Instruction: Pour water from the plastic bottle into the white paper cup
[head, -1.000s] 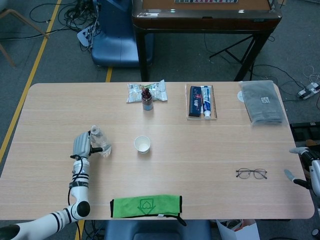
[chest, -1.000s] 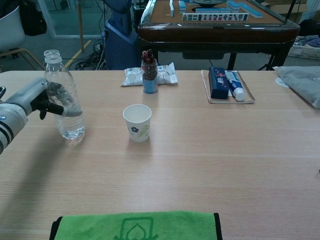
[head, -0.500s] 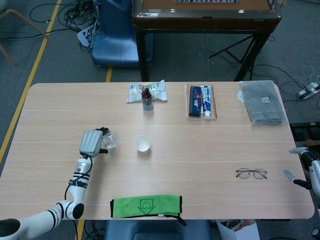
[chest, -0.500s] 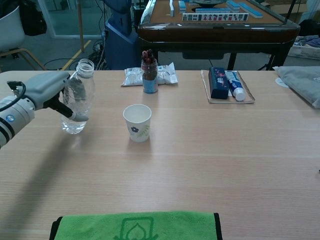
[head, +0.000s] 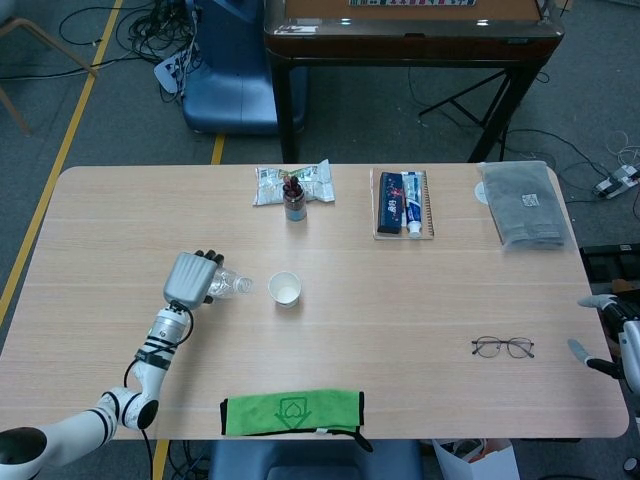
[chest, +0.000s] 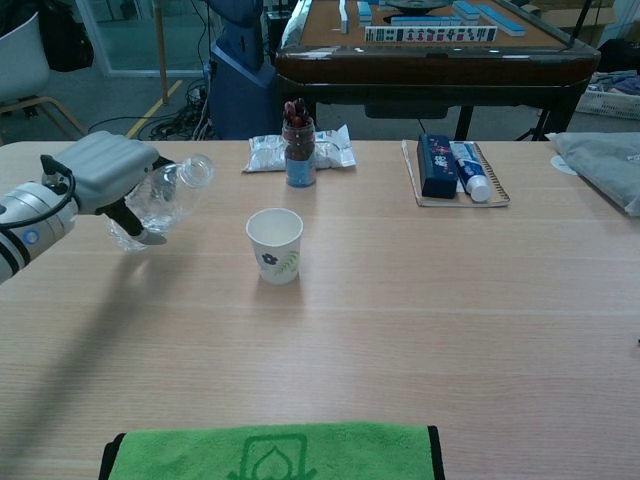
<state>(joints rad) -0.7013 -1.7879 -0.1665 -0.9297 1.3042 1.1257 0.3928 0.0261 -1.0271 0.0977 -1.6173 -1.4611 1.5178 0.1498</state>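
— Tilting toward the cup, is it? Where is the plastic bottle?

— Yes, lifted off the table, leaning with its open mouth toward the white paper cup. The mouth is near the cup but short of its rim, to the cup's left in both views. A little water sits in the bottle's lower end.

— What holds it?

— The left hand, fingers wrapped around the bottle's body, its back facing up in the head view.

— And the cup?

— Upright on the table, just right of the bottle's mouth.

— The right hand?

— The right hand shows only at the table's far right edge; fingers look apart, touching nothing, though part is cut off.

— Around them?

— A green cloth at the near edge, glasses to the right, a small jar in front of snack packets, a toothpaste box on a spiral notebook, and a grey folded cloth.
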